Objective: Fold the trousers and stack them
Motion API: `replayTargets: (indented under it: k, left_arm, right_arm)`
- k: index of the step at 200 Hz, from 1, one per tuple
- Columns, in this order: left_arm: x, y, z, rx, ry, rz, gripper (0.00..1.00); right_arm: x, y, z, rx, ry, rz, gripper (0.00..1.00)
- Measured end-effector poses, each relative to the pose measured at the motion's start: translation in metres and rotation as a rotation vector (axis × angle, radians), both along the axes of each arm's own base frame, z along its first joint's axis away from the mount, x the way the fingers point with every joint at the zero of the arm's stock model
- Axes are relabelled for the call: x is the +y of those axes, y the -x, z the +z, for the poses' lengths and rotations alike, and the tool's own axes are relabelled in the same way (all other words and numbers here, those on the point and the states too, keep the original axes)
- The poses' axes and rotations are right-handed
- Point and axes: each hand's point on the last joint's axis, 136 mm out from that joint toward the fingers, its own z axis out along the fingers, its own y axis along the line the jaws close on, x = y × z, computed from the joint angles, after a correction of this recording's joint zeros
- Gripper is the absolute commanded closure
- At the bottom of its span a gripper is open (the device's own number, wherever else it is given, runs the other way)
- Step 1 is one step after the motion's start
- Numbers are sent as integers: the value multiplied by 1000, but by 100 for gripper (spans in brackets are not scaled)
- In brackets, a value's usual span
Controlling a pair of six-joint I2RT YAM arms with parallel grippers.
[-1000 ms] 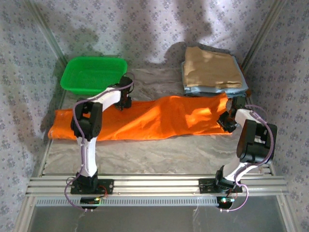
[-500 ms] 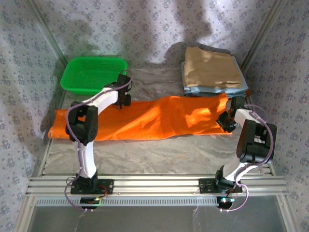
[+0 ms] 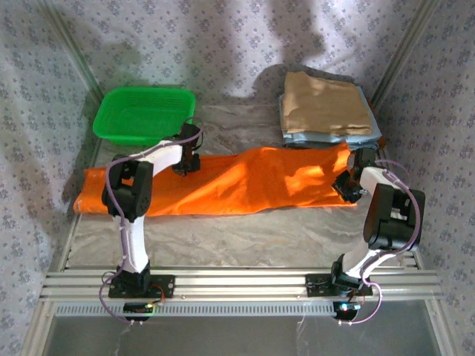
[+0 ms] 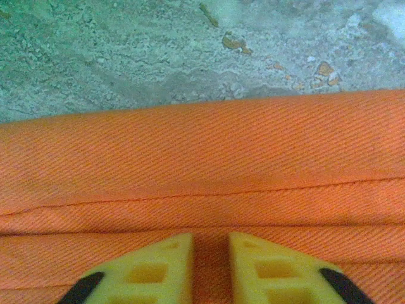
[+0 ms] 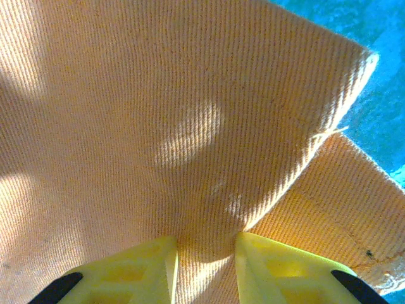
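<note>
Left gripper (image 4: 211,269): fingers nearly together, closing on a strip of the trousers (image 3: 245,182). Bare marbled tabletop (image 4: 190,50) just beyond the tips. Right gripper (image 5: 205,269): part open over orange cloth. Trousers stretch flat from one gripper to the other. Green basket (image 3: 141,115) beyond left fingers. Patterned fabric walls (image 3: 223,44) all round.

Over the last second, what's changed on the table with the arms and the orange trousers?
The left gripper shifted slightly toward the near side at the far edge of the trousers and narrowed its fingers onto the cloth. The right gripper stayed still, part open at the right end; trousers, basket and folded stack lay unchanged.
</note>
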Motion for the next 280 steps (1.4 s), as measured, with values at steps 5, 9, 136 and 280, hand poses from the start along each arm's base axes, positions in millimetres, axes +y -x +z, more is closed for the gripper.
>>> replayTargets:
  k: [5, 9, 136, 280]
  left_arm:
    - [0, 0, 0, 0, 0, 1, 89]
    - [0, 0, 0, 0, -1, -2, 92]
    - [7, 6, 44, -106, 19, 18, 100]
    - [8, 11, -4, 21, 49, 100, 97]
  right_arm:
    - [0, 0, 0, 0, 0, 0, 68]
    - [0, 0, 0, 0, 0, 0, 68]
    - [-1, 0, 0, 0, 4, 0, 68]
    - [0, 0, 0, 0, 12, 7, 59]
